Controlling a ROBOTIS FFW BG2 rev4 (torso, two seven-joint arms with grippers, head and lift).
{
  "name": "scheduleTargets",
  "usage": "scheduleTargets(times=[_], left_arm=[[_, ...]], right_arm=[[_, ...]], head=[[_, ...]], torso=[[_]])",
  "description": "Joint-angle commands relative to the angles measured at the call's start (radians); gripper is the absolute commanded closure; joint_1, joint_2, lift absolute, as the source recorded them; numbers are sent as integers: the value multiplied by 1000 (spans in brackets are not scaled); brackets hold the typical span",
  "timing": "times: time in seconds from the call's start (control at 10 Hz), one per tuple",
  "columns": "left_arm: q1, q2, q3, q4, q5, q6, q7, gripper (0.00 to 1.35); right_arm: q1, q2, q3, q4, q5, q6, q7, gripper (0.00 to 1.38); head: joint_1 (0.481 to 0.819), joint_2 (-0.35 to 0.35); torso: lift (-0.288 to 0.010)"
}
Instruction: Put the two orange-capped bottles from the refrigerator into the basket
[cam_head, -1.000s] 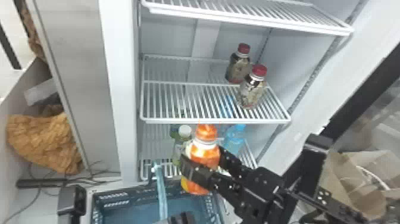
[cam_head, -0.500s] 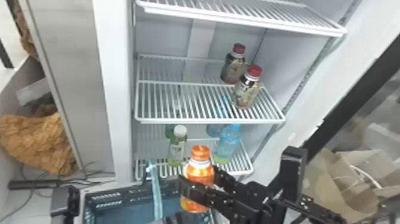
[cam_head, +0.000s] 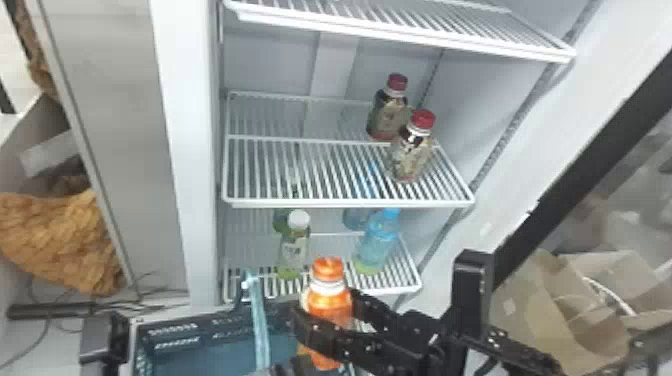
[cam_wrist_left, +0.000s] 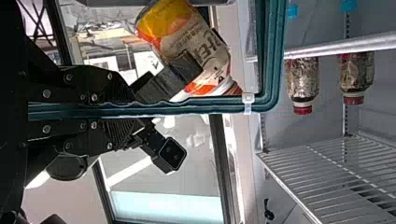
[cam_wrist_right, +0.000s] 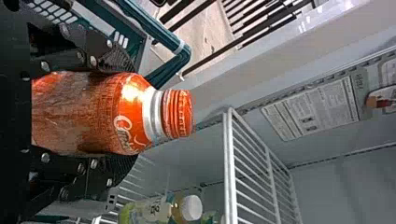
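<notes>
Pins the basket (cam_head: 175, 336) by its rim, left jaws clenched. Holds an orange-capped bottle (cam_head: 328, 300) roughly upright at the basket's right end, right jaws closed around its sides. Has just brought it lower and nearer the basket, so probably nears release; cannot tell whether it clears the rim. Combines perforated teal plastic with glossy orange wrap, rounded shoulders, ribbed cap. Beyond the basket, leaves white-capped (cam_head: 294, 250) and blue (cam_head: 377, 242) bottles on thin wire; farther beyond, two stubby red-capped bottles (cam_head: 412, 155).
</notes>
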Motion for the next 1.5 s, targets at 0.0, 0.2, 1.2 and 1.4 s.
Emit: scheduleTargets(times=[0.0, 0.2, 1.2, 1.4], left_arm=[[0, 0, 0, 0, 0, 2, 0, 1210], [0, 0, 0, 0, 0, 2, 2, 1210], [5, 0, 2, 0, 4, 0, 0, 1210], [7, 0, 2, 0, 4, 2, 0, 1210]], right_arm=[[-4, -3, 2, -8, 4, 5, 5, 279], [-2, -3, -2, -20, 8, 5, 6, 87], [143, 82, -22, 90, 72, -768, -181, 113], [182, 99, -30, 107, 82, -837, -228, 114]], head=[[695, -284], [695, -281], [695, -350], [695, -350]], torso=[[-40], [-40], [-40], [-40]])
